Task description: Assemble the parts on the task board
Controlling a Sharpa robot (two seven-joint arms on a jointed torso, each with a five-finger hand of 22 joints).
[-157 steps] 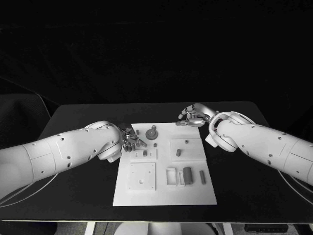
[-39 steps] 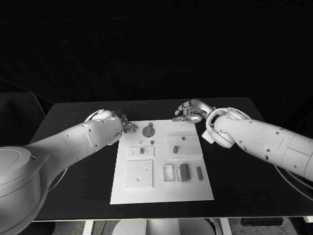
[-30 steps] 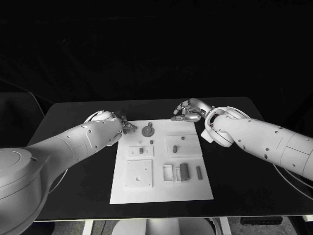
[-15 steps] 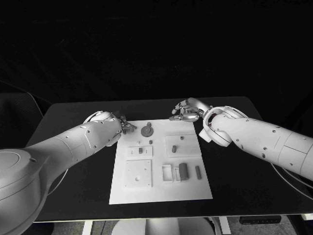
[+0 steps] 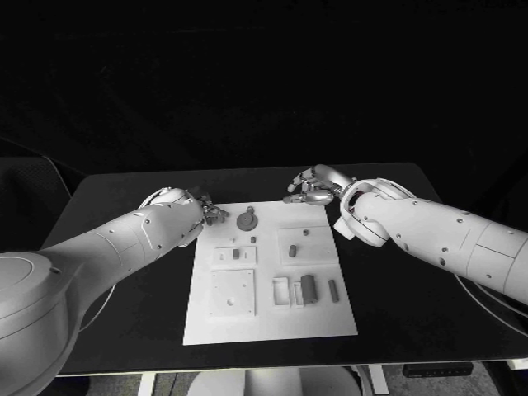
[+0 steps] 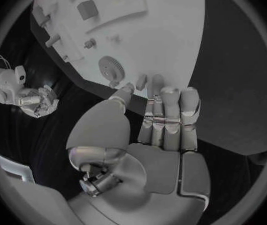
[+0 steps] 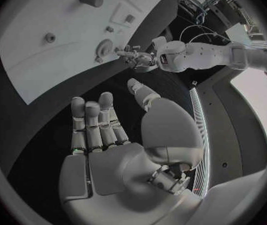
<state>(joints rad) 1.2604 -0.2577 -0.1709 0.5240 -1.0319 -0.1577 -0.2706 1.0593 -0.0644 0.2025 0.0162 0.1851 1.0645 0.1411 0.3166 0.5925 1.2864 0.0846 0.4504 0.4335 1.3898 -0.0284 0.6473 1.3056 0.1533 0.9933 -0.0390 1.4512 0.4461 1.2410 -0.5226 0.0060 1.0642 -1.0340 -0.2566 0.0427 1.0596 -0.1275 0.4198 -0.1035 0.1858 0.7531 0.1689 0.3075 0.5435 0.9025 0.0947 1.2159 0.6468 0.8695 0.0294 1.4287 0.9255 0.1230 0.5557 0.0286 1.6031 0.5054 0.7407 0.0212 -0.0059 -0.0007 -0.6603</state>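
Head view: left robot hand (image 5: 207, 211) moved.

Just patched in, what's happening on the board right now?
Both hands sit at the far end of the task board, and neither holds a part. The left hand is at the far left corner, its fingertips close to the round gear-like part, with no clear contact. The right hand hovers off the far right corner, fingers loosely apart. The other small parts lie or stand in their places on the board.
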